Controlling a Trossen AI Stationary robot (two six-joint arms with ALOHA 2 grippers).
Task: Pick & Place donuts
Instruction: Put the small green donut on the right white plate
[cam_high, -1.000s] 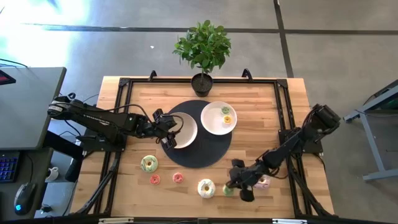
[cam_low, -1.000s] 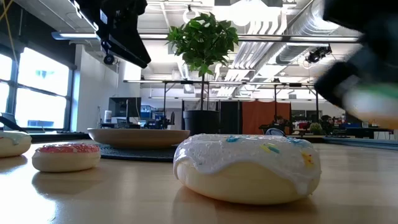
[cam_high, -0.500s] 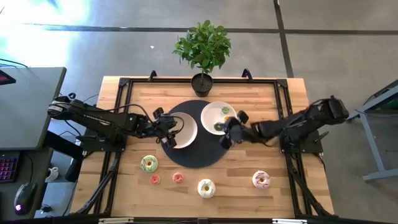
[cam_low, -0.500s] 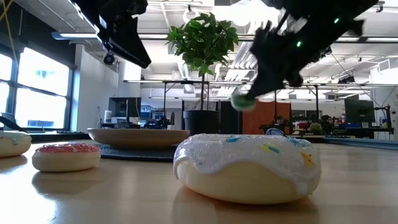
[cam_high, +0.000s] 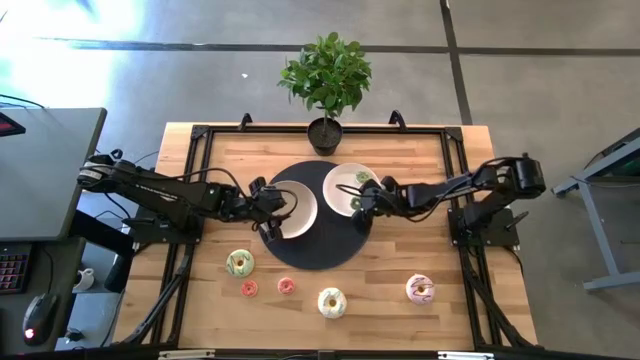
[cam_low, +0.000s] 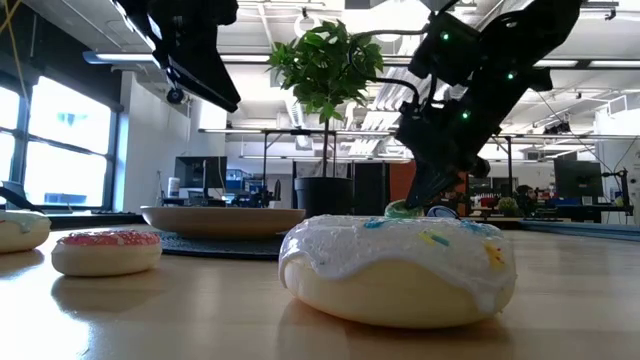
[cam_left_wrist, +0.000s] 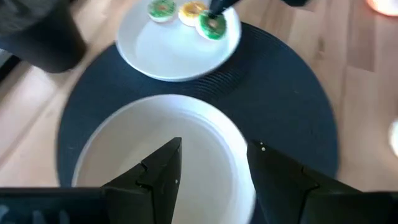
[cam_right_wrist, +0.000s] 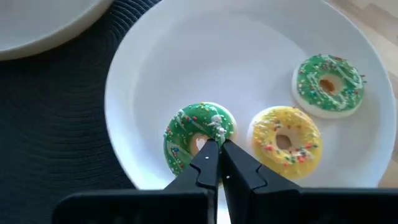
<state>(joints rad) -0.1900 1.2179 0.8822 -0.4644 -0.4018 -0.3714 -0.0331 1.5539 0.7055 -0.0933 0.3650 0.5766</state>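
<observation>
My right gripper (cam_high: 358, 203) reaches in from the table's right over the right white plate (cam_high: 340, 178) and is shut on a tiny green donut (cam_right_wrist: 186, 140). A tiny yellow donut (cam_right_wrist: 286, 140) and another tiny green donut (cam_right_wrist: 328, 84) lie flat on that plate. My left gripper (cam_high: 272, 218) hangs open above the left white plate (cam_left_wrist: 124, 149), touching nothing. On the near table lie a green-iced donut (cam_high: 239, 263), two tiny pink donuts (cam_high: 249, 288) (cam_high: 286, 286), a cream-iced donut (cam_high: 331, 301) and a pink/white donut (cam_high: 420, 289). My right gripper pinches the tiny green donut's ring on the side nearest the yellow donut (cam_right_wrist: 214, 127), between its two fingertips. The fingers slant down at it from the table's right. The donut's far side lies on the right plate (cam_right_wrist: 155, 74).
Both plates sit on a round dark mat (cam_high: 320, 250) at the table's middle. A potted plant (cam_high: 326, 80) stands at the far edge. The cream-iced donut (cam_low: 400, 265) fills the front of the low view. Bare wood lies around the near-edge donuts.
My right gripper has carried the tiny green donut from the table's near right, up and toward the far edge and left, then down onto the right plate beside the yellow donut. It has stayed shut on it.
</observation>
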